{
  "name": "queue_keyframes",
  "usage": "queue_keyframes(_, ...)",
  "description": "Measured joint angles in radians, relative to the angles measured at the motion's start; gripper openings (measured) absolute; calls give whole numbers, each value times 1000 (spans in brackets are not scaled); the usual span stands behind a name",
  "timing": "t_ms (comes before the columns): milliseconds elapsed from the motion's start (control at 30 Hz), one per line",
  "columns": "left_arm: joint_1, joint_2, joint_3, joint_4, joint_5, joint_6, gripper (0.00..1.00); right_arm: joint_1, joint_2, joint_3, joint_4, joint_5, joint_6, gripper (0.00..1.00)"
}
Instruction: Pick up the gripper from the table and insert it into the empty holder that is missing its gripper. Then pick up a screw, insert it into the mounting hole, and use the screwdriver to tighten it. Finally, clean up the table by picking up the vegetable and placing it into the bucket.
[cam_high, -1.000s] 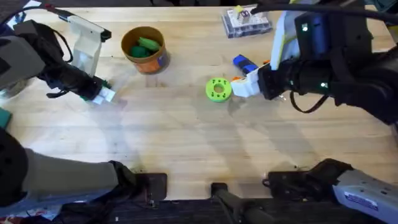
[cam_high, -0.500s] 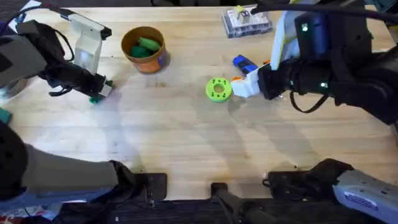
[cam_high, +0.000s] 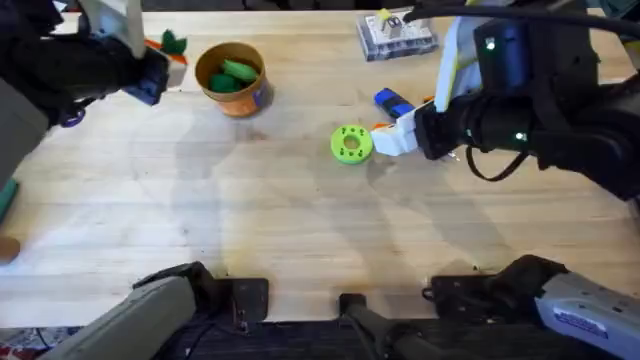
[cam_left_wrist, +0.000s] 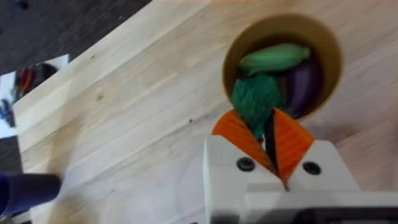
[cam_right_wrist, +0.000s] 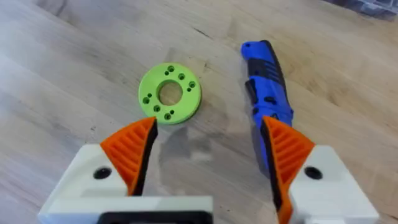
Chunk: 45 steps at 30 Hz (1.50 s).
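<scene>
The left gripper (cam_left_wrist: 268, 140) is raised at the far left of the worktop (cam_high: 300, 230), its jaws nearly closed on the vegetable (cam_left_wrist: 255, 102), whose green leafy top pokes out between the orange pads, just left of the bucket (cam_high: 233, 80). In the overhead view the orange pads and the green vegetable show at the gripper's tip, close to the bucket's left rim. The bucket stands on the far left part of the worktop and already holds a light green piece (cam_left_wrist: 273, 57), with a dark purple piece (cam_left_wrist: 305, 87) beside it. The right gripper (cam_right_wrist: 208, 155) hangs low over the worktop right of centre, its jaws spread wide and holding nothing. The screwdriver (cam_right_wrist: 266, 102) lies flat on the wood with its blue handle running alongside and partly under one orange pad (cam_right_wrist: 287, 152); whether they touch cannot be told. The flat green disc with holes (cam_right_wrist: 170, 93) lies just left of the screwdriver, ahead of the other pad and apart from it. A small clear box of parts (cam_high: 397, 35) sits at the far edge, beyond the screwdriver.
</scene>
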Motion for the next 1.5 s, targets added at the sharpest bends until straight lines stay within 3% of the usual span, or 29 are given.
queue_keyframes(233,-105,101,1,80,71,-113,21,0,0,0,2,0,0,974)
queue_keyframes(500,-112,235,1,174,75,-144,49,0,0,0,1,0,0,974)
queue_keyframes(567,-112,241,1,188,74,-145,301,0,0,0,1,0,0,974)
queue_keyframes(667,-112,245,1,222,75,-151,782,0,0,0,1,-1,0,974)
queue_keyframes(700,-112,245,1,237,75,-161,908,0,0,0,1,0,0,974)
queue_keyframes(733,-112,245,1,253,75,-170,964,0,0,0,1,-1,0,974)
queue_keyframes(900,-112,238,1,323,79,-220,986,0,0,0,1,-1,0,974)
queue_keyframes(1067,-106,153,2,287,80,-252,986,0,0,37,-97,-1,5,974)
queue_keyframes(1200,-94,9,5,169,83,-261,986,0,5,159,-217,-3,8,974)
queue_keyframes(1367,-93,-166,12,-95,95,-269,986,0,5,339,-394,-11,12,974)
queue_keyframes(1500,-93,-279,14,-301,122,-273,986,0,3,417,-464,-42,14,974)
